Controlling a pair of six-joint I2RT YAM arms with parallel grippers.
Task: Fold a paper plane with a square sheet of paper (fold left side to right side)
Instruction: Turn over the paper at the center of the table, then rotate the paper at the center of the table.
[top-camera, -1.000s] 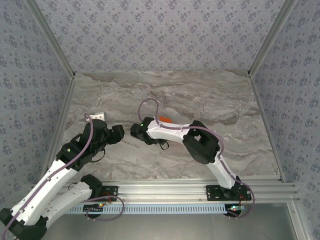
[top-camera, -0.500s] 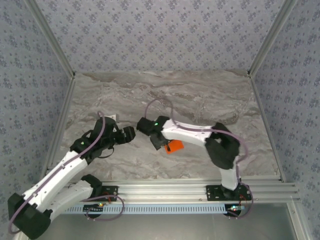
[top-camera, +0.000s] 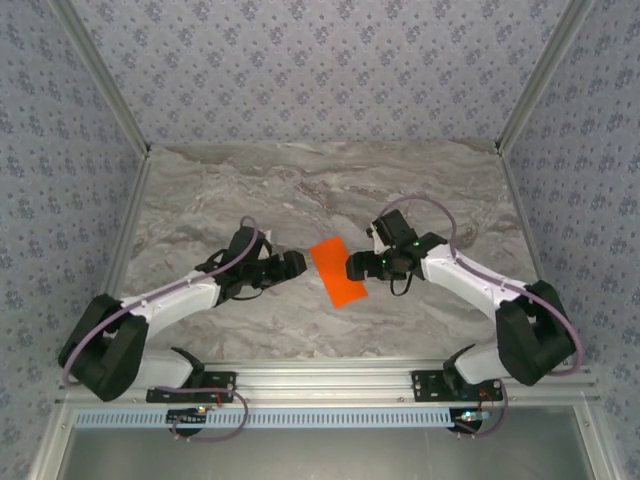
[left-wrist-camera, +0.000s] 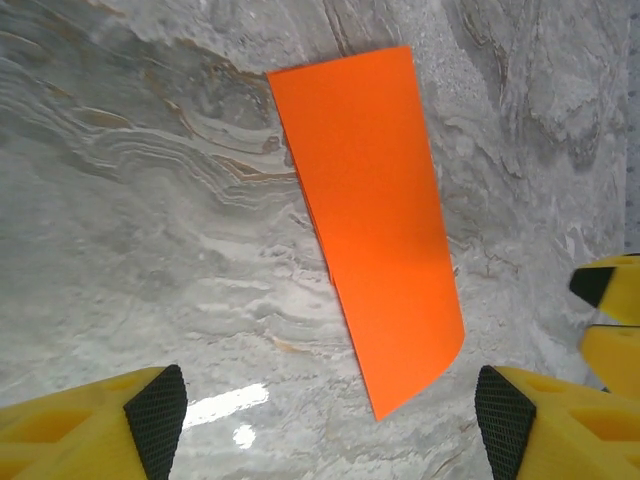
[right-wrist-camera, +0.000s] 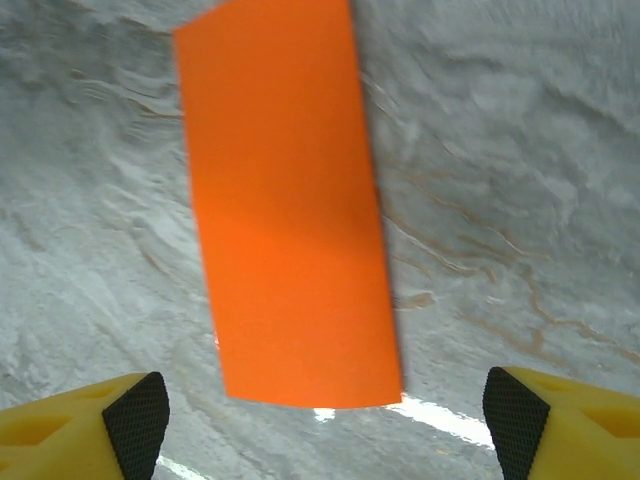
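The orange sheet of paper (top-camera: 338, 272) lies flat on the marble table as a narrow rectangle, roughly twice as long as wide. My left gripper (top-camera: 297, 263) hovers just left of it, and my right gripper (top-camera: 352, 267) hovers just right of it. In the left wrist view the paper (left-wrist-camera: 370, 210) lies ahead of the open left gripper (left-wrist-camera: 330, 430), with nothing between its black pads (left-wrist-camera: 158, 415). In the right wrist view the paper (right-wrist-camera: 290, 210) reaches down toward the open, empty right gripper (right-wrist-camera: 325, 430). The right gripper's yellow fingers (left-wrist-camera: 612, 290) show at the left wrist view's right edge.
The marble table (top-camera: 420, 190) is walled by patterned panels at the back and on both sides. An aluminium rail (top-camera: 340, 375) with both arm bases runs along the near edge.
The right arm moved slightly to the right, opened and let go of the paper, which now lies flat. The left gripper moved right, up to the paper's left edge.
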